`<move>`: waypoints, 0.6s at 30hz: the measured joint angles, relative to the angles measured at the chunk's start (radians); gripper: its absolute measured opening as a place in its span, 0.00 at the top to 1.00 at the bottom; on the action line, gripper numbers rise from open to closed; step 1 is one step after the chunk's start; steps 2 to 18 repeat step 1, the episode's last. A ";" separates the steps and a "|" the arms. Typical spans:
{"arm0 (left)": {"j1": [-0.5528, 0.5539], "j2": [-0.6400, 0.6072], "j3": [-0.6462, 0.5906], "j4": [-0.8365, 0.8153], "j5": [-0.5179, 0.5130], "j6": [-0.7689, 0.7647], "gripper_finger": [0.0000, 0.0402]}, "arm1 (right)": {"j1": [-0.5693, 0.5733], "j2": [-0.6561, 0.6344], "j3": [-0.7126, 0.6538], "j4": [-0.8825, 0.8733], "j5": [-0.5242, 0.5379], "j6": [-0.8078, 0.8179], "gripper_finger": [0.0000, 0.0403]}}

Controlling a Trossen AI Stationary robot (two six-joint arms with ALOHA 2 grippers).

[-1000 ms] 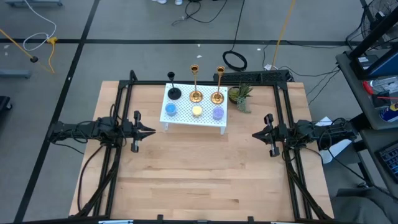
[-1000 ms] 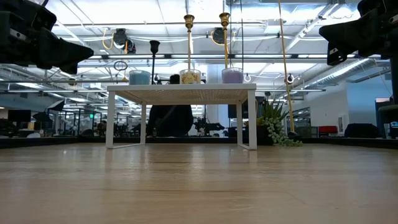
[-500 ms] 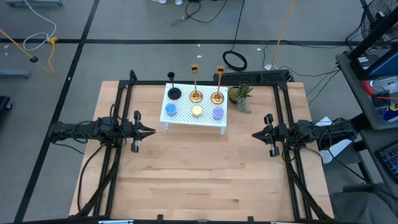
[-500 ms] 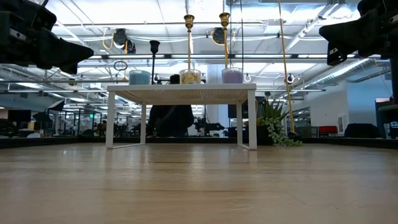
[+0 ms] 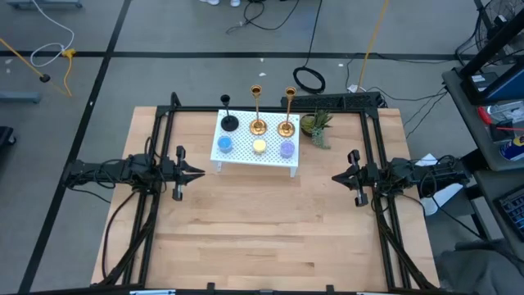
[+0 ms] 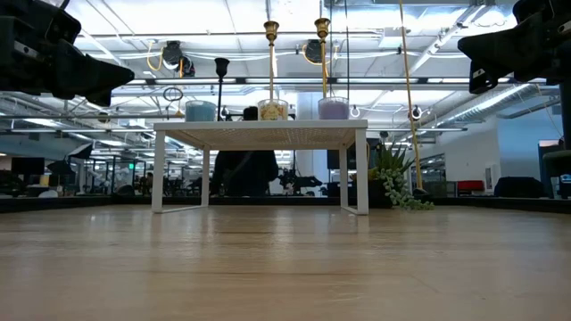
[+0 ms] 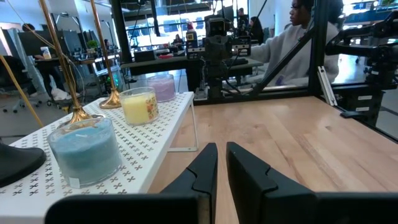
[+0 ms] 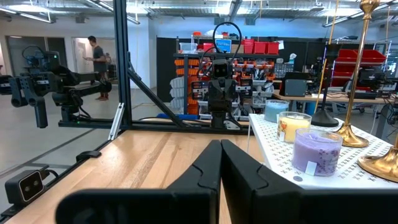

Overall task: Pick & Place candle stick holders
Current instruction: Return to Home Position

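Wooden tabletop [image 5: 262, 238] carrying a white shelf [image 5: 246, 157]. Left pincer [image 5: 201, 173] parked well left of the shelf, right pincer [image 5: 334, 176] well right of it, both closed, gripping nothing. On the shelf: two gold candle stick holders [image 5: 258, 127] [image 5: 286, 129] and a black holder [image 5: 230, 123] along its back edge, three candles [image 5: 259, 146] in front.

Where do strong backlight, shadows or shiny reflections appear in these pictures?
Low view: bright ceiling lights behind the scene leave the black candle stick holder, the left arm and the right arm as dark silhouettes. High view: even light, hardly any shadow on the wooden table. Left wrist view: the nearer gold candle stick holder gleams at its base.
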 joint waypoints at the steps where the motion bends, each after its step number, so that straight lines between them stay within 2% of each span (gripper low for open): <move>1: 0.000 0.000 0.000 0.000 0.000 0.000 0.90 | 0.000 0.000 0.000 0.000 0.000 0.000 0.99; 18: 0.000 0.000 0.000 0.000 0.000 0.000 0.90 | 0.000 0.000 0.000 0.000 0.000 0.000 0.99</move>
